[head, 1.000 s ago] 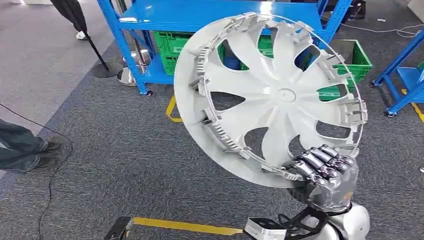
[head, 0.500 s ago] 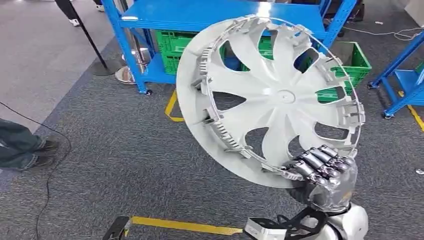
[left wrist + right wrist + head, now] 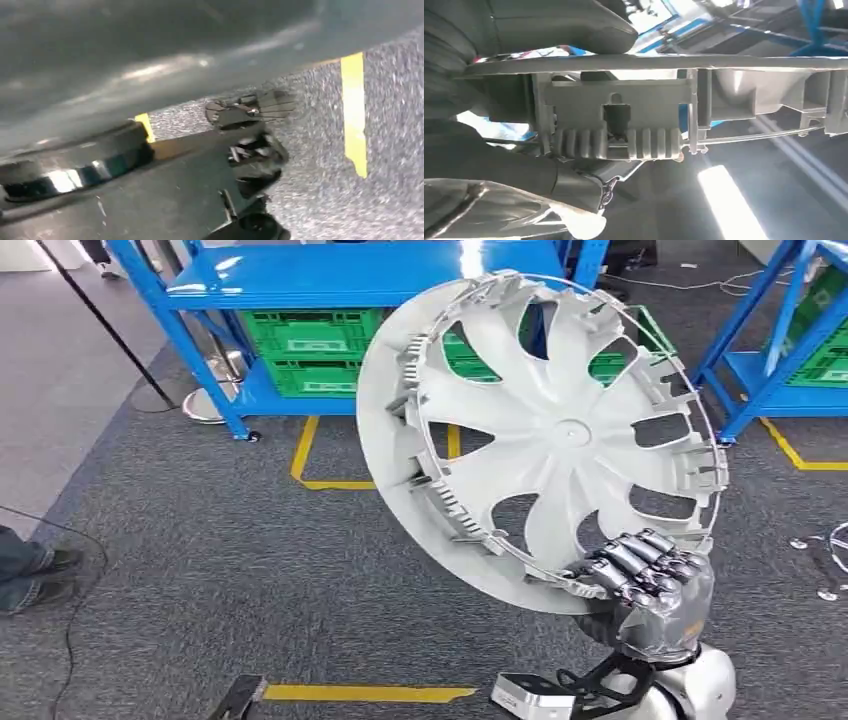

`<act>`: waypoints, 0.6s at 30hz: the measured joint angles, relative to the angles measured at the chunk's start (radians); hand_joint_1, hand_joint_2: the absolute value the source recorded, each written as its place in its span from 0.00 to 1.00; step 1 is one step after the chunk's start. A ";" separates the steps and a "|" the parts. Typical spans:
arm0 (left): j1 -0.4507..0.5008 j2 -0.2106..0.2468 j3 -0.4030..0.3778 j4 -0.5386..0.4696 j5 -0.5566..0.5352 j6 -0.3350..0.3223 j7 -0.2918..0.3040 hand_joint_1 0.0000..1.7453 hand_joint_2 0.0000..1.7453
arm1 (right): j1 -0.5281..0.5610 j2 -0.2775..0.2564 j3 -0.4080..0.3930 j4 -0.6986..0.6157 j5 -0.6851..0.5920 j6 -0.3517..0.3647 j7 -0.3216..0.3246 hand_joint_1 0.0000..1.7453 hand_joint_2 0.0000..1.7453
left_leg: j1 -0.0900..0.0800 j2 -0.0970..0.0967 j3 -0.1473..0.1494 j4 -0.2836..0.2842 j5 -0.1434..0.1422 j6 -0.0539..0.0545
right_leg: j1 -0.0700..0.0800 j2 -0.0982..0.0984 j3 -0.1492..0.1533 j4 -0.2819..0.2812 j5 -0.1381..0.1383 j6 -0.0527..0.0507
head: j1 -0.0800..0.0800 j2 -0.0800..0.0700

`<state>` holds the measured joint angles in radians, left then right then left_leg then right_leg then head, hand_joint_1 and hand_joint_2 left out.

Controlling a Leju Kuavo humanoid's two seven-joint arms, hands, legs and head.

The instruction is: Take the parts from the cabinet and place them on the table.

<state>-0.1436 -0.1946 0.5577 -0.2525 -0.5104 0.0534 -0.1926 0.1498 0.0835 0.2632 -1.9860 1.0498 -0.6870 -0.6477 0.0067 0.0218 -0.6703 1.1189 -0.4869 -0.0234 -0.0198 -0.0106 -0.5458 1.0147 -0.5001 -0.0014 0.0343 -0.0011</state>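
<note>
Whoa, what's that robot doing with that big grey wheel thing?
It is carrying a car wheel cover. The robot's right hand grips the cover by its lower rim and holds it up on edge above the grey carpeted floor. Ahead stand blue racks with green crates on the lower shelf. The cover has not been set down on a table yet. A person's shoes show at the side.

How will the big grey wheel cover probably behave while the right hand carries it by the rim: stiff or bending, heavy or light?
The wheel cover is probably light for its size: it looks like thin plastic with large openings. Held at its lower rim alone by the right hand, it stands tilted and may swing or flex slightly. The small clips along its rim look fragile, so bumping it seems risky.
</note>
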 joint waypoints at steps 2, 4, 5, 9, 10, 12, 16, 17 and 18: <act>0.004 0.000 0.000 0.000 0.000 0.000 0.000 0.00 0.00 | 0.000 0.000 0.002 0.001 -0.001 0.000 -0.003 1.00 1.00 | 0.000 -0.013 -0.057 0.164 -0.078 -0.003 | 0.003 0.026 -0.010 0.001 0.006 -0.003 | 0.000 0.000; 0.005 0.000 0.000 0.000 0.000 0.000 0.000 0.00 0.00 | 0.000 0.000 0.003 0.001 -0.002 0.000 -0.006 1.00 1.00 | 0.000 -0.015 -0.061 0.199 -0.075 0.003 | 0.005 0.052 -0.014 0.001 0.010 -0.003 | 0.000 0.000; 0.004 0.001 0.000 0.000 0.000 0.000 0.000 0.00 0.00 | 0.000 0.000 0.004 0.001 -0.002 0.000 -0.007 1.00 1.00 | -0.001 -0.018 -0.034 0.152 -0.042 0.008 | 0.007 0.066 -0.014 0.001 0.011 -0.002 | 0.000 0.000; 0.006 0.005 0.000 0.000 0.003 0.002 0.000 0.00 0.00 | -0.005 0.000 0.006 0.001 -0.005 0.000 -0.008 1.00 1.00 | 0.002 -0.106 0.085 -0.089 0.041 0.044 | 0.008 0.114 -0.019 0.003 0.015 0.008 | 0.003 0.000; 0.004 0.005 0.000 0.000 0.003 0.001 0.000 0.00 0.00 | -0.005 0.000 0.008 0.001 -0.005 0.000 -0.008 1.00 1.00 | -0.003 -0.097 0.087 -0.091 0.036 0.046 | 0.002 0.124 -0.027 0.003 0.020 0.016 | -0.005 0.000; 0.001 0.004 0.000 0.000 0.006 0.001 0.000 0.00 0.00 | -0.003 0.000 0.009 0.001 -0.005 0.000 -0.008 1.00 1.00 | -0.004 -0.077 0.088 -0.101 0.034 0.049 | 0.000 0.144 -0.035 -0.005 0.027 0.030 | -0.004 0.000; -0.001 0.000 0.000 0.000 0.008 0.001 -0.001 0.00 0.00 | -0.009 0.000 0.011 0.001 -0.005 0.000 -0.008 1.00 1.00 | 0.004 -0.020 0.096 -0.138 0.052 0.051 | 0.008 0.032 -0.123 0.158 -0.072 0.042 | 0.007 0.000; 0.003 0.000 0.000 0.000 0.008 0.001 -0.001 0.00 0.00 | -0.009 0.000 0.011 0.001 -0.002 0.000 -0.007 1.00 1.00 | 0.003 -0.004 0.095 -0.137 0.051 0.051 | 0.007 0.023 -0.157 0.231 -0.103 0.046 | 0.006 0.000; 0.004 0.000 0.000 0.000 0.008 0.001 -0.001 0.00 0.00 | -0.008 -0.002 0.011 0.001 0.002 0.000 -0.006 1.00 1.00 | 0.003 0.011 0.093 -0.137 0.051 0.051 | 0.005 0.019 -0.180 0.283 -0.119 0.050 | 0.006 0.000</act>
<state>-0.1392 -0.1942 0.5573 -0.2522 -0.5020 0.0545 -0.1934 0.1414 0.0820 0.2747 -1.9848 1.0514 -0.6870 -0.6539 0.0093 0.0333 -0.5770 0.9822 -0.4355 0.0273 -0.0145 0.0080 -0.7261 1.2979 -0.6191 0.0483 0.0408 -0.0011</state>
